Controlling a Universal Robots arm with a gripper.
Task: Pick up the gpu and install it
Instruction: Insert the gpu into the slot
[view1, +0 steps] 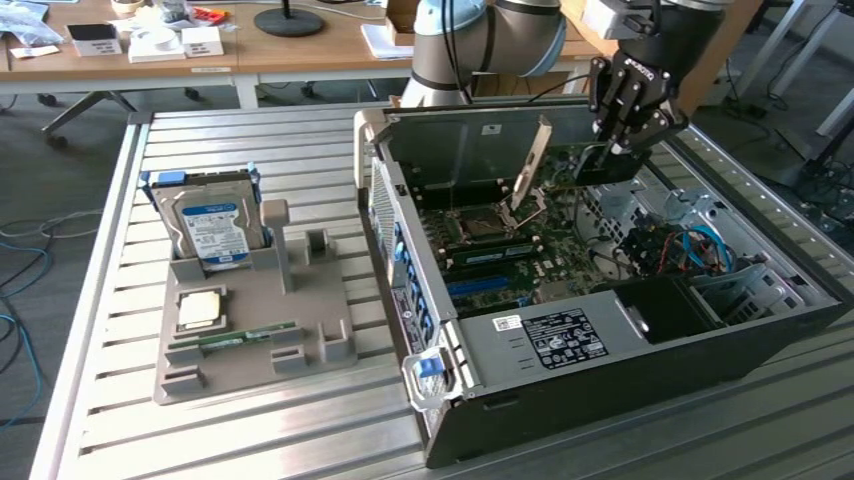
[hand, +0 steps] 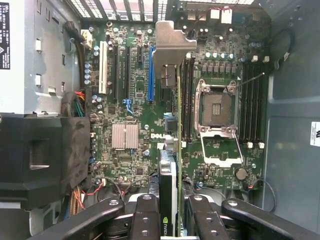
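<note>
Pincer (hand: 172, 220) fingers (hand: 145, 214) are seen clamped on either side of the gpu (hand: 169, 175), which is held edge-on right under the wrist camera, so the pick-up part can be counted as done. Card is carried inside the open computer case (view1: 601, 400), up off the motherboard (hand: 125, 100), silver bracket (hand: 172, 45) at the far end. It looks to be hung just beside the long blue slot (hand: 150, 75) rather than pushed into anything, so the install is judged not yet done.
</note>
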